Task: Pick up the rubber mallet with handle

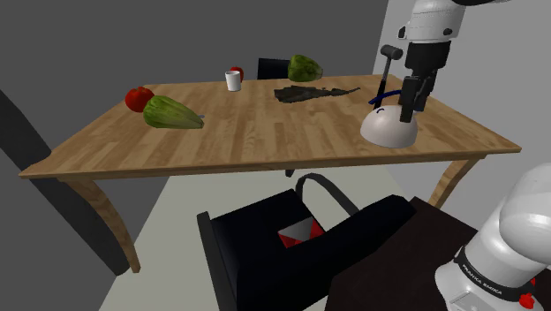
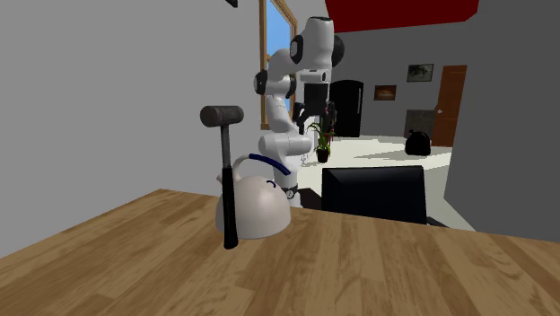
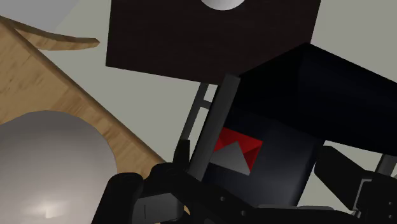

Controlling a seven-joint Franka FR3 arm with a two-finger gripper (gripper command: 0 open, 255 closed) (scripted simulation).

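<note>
The rubber mallet (image 2: 227,179) is not between the jaws. They stand apart and released, grasping nothing, and the black gripper (image 1: 416,112) hangs over a rounded white kettle (image 1: 388,131) with a blue handle. In the shoulder view the mallet is just beside the gripper, on that view's left, and does not touch it. Its dark head is up at about the level of the hand. In the second exterior view the mallet stands nearly upright, head on top. The lower end of its handle rests on the wooden table (image 1: 265,141), and the shaft lies against the side of the kettle facing away from the arm. Further along the table, well apart from all this, are a dark leafy piece (image 1: 311,92), two heads of lettuce, a red apple (image 1: 137,97) and a white mug (image 1: 233,80). A black chair (image 1: 291,252) sits below the table's near edge. As a judgement, the approach is largely done, but the grasp has not begun. The gripper has to line up around the handle, close on it and lift, without knocking the mallet over or pushing the kettle.
</note>
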